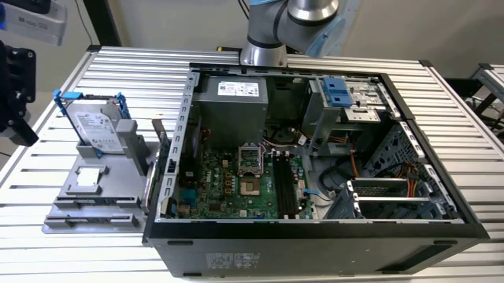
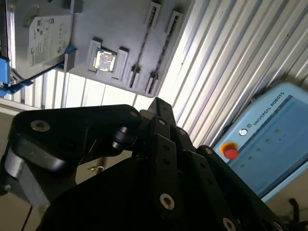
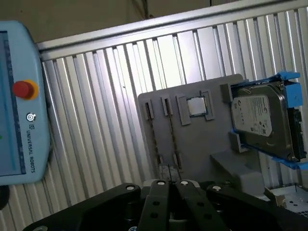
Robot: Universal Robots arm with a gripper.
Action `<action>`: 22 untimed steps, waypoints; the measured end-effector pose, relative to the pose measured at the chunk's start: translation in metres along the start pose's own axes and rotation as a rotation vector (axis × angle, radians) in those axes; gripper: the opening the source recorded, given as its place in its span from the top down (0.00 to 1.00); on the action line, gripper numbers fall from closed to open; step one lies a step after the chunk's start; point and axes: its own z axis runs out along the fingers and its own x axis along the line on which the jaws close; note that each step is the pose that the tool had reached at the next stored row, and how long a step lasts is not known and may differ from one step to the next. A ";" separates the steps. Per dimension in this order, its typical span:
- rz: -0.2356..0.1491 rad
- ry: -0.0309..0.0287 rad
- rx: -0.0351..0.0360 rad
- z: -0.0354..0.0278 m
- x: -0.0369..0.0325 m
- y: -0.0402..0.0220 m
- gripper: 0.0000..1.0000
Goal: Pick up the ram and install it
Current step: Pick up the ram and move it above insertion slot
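Note:
In both wrist views my gripper (image 3: 171, 183) (image 2: 156, 102) hangs high above the grey parts holder (image 3: 211, 139) (image 2: 120, 29), its black fingers closed together with nothing between them. Two long narrow slots run along the holder. In each a thin dark strip stands edge-on, which looks like the ram (image 3: 155, 134) (image 2: 143, 55). In the exterior view the arm (image 1: 272, 29) rises behind the open computer case (image 1: 315, 230). The motherboard's long black memory slots (image 1: 285, 186) lie inside it.
A silver hard drive in a blue bracket (image 1: 98, 130) (image 3: 262, 120) stands on the holder, beside a small square chip (image 3: 196, 107). A pale blue pendant with a red button (image 3: 19, 91) lies on the ribbed metal table (image 1: 71, 76). Cables and drive cages crowd the case's right side.

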 end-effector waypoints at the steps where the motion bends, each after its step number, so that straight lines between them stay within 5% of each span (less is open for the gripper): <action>1: -0.018 0.0003 -0.0001 0.0000 0.0000 0.0000 1.00; 9: -0.138 0.0024 -0.0007 0.0002 0.0000 0.0000 1.00; 21: -0.143 0.0026 -0.0008 0.0001 0.0000 0.0000 1.00; 22: -0.144 0.0026 -0.0008 0.0001 0.0000 0.0000 0.00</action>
